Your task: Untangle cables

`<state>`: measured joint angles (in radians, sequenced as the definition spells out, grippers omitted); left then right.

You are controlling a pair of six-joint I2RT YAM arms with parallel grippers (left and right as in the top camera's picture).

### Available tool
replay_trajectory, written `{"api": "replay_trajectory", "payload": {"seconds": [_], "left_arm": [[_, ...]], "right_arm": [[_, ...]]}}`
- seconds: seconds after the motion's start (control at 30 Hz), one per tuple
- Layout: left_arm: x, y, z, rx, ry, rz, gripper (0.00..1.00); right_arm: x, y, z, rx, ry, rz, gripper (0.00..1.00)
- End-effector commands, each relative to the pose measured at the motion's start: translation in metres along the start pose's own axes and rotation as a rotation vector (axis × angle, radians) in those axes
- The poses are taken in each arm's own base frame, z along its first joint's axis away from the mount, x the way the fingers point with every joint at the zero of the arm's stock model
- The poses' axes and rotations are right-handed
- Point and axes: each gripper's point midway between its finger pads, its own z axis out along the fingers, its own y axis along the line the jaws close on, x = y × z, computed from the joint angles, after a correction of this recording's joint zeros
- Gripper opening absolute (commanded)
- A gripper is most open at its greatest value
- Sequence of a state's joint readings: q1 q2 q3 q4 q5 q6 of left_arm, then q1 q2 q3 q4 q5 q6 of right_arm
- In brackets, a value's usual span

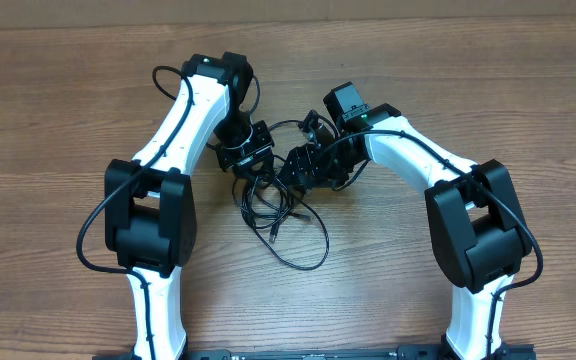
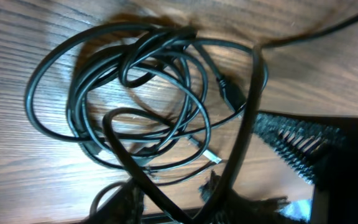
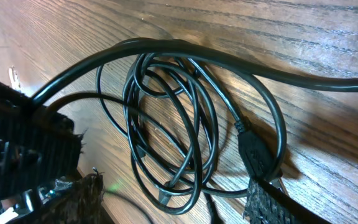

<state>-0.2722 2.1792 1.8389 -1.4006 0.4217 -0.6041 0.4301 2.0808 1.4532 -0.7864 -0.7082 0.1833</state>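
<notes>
On the left, we are reaching our left gripper (image 1: 245, 152) down over the tangle's left side, with the arm folding inward from its base. A strand is crossing close in front of its ribbed pad (image 2: 291, 144), but we cannot tell whether the fingers are pinching it. The cables (image 1: 280, 215) are lying in overlapping loops on the table (image 1: 58, 90) between both arms, placed, we judge, so each side can pull outward. On the right, we are angling our right gripper (image 1: 306, 168) in from the opposite side, its fingers (image 3: 23, 143) standing apart around a plug (image 3: 253, 152) and clamping nothing.
</notes>
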Motion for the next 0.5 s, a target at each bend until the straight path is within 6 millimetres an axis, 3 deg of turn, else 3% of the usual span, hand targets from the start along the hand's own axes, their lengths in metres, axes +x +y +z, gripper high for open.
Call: {"api": "replay_trajectory", "payload": {"seconds": [0.0, 0.07, 0.2, 0.3, 0.47], "left_arm": [[0.001, -0.001, 0.01, -0.014, 0.012, -0.023, 0.22], [0.002, -0.002, 0.01, -0.012, 0.017, -0.008, 0.04], [0.014, -0.022, 0.003, 0.15, 0.1, 0.121, 0.04], [0.024, -0.043, -0.013, 0.342, 0.152, 0.289, 0.04], [0.021, -0.031, -0.042, 0.403, 0.151, 0.335, 0.04]], "right_arm": [[-0.006, 0.011, -0.006, -0.021, -0.02, -0.022, 0.72], [-0.006, 0.01, -0.007, -0.016, -0.021, -0.021, 0.73], [-0.006, 0.008, -0.007, -0.006, -0.024, -0.021, 0.73], [-0.008, 0.001, -0.007, 0.034, -0.035, -0.02, 0.72], [-0.012, -0.016, -0.006, 0.123, -0.061, 0.048, 0.72]]}}
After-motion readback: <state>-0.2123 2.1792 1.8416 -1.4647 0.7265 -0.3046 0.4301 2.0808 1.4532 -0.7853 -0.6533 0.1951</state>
